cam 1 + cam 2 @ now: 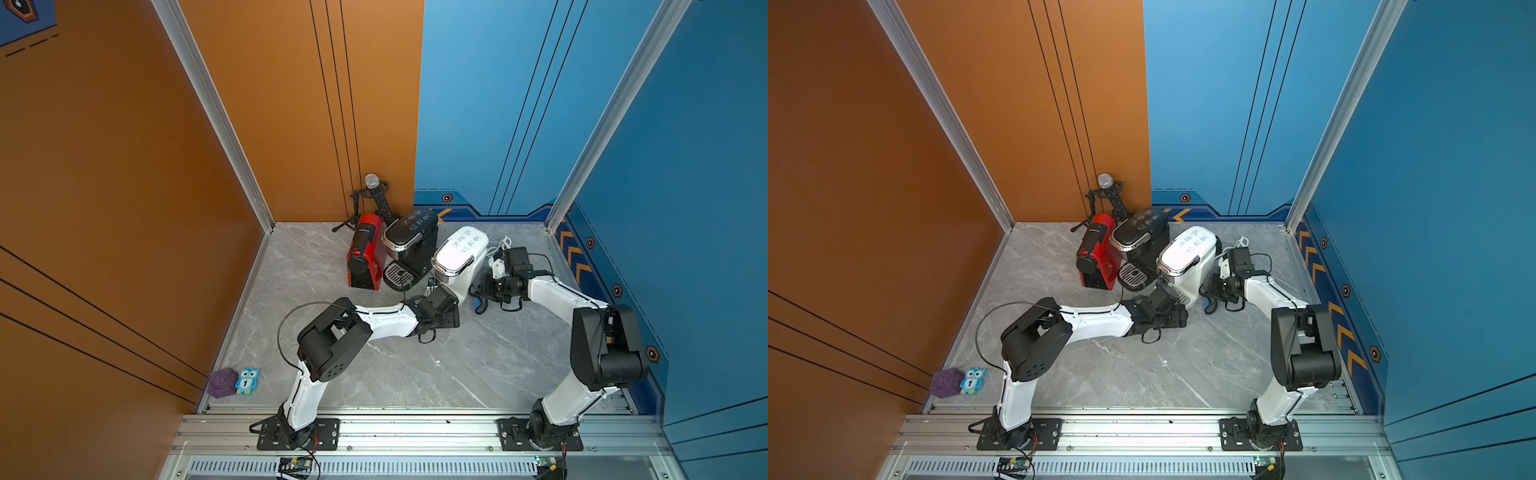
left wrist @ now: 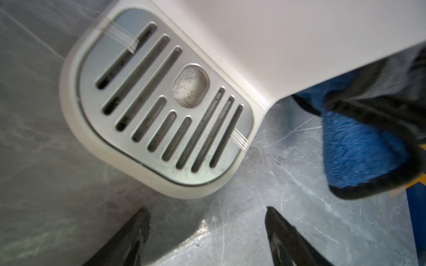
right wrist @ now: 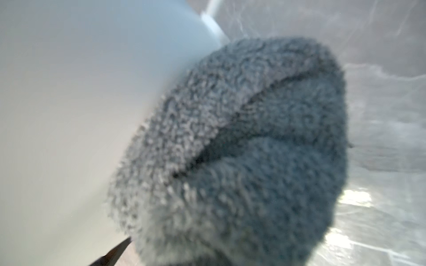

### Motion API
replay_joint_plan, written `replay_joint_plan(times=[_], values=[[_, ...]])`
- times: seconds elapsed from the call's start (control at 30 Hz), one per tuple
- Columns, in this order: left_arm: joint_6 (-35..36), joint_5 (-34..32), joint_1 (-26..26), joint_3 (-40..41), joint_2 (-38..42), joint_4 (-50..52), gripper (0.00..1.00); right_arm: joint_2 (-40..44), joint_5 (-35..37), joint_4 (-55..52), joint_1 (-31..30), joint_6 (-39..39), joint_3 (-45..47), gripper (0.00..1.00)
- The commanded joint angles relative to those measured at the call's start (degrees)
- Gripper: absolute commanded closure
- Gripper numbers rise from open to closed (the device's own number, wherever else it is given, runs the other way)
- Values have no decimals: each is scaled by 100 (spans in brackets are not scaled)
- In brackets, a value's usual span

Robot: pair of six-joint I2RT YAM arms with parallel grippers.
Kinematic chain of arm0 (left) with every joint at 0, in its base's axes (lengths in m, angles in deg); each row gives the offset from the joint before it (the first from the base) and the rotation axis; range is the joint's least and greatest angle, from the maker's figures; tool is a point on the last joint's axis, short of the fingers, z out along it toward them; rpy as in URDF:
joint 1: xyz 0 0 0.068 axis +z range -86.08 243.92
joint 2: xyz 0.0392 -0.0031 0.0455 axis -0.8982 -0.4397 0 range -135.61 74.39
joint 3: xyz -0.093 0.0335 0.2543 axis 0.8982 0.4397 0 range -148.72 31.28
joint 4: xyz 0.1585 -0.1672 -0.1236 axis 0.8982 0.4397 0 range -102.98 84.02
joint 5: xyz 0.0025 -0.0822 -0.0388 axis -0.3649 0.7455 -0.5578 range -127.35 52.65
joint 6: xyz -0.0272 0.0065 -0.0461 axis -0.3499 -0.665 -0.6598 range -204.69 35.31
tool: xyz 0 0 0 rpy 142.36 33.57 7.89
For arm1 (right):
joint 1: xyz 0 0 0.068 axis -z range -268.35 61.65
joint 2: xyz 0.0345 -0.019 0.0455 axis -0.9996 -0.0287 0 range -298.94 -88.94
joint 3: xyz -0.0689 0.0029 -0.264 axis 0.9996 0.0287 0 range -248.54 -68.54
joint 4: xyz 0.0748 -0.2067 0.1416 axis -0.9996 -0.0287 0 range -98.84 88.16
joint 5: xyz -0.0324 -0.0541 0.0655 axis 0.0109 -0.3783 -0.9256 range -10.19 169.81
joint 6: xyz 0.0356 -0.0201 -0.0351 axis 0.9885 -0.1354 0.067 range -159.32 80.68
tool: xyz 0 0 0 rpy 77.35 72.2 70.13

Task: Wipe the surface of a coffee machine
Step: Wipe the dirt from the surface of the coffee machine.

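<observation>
The white coffee machine stands at the back of the table, with its slotted drip tray facing my left gripper. That gripper hovers low over the table just in front of the tray, open, with nothing between its black fingers. My right gripper is at the machine's right side, shut on a blue cloth. The bunched cloth presses against the machine's smooth white side wall and hides the right fingertips.
A black coffee machine and a red one stand close to the left of the white one. A microphone on a tripod is behind them. A white cable lies behind the right wrist. A purple cube and an owl toy sit front left.
</observation>
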Motion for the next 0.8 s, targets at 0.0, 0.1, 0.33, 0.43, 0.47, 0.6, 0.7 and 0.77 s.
replay_joint_plan(times=[0.0,0.1,0.33,0.43,0.47,0.6,0.7,0.77], values=[[41,176,-35,147,-142,446,20,684,8,-63,-50,-21,-674,90],[48,191,-42,133,-142,450,19,913,22,-177,-95,25,-827,90],[59,142,-20,305,-11,450,20,1072,306,-139,-274,-38,-182,90],[50,107,-1,475,104,441,20,1029,458,139,-326,-47,412,90],[50,65,-9,557,172,436,20,951,506,290,-319,-47,622,90],[53,-197,8,1062,577,258,20,427,560,598,-290,-68,1076,91],[10,-303,89,1435,859,194,20,327,449,759,-378,84,1215,91],[-45,-306,162,1753,997,162,20,411,424,788,-608,168,1221,91]])
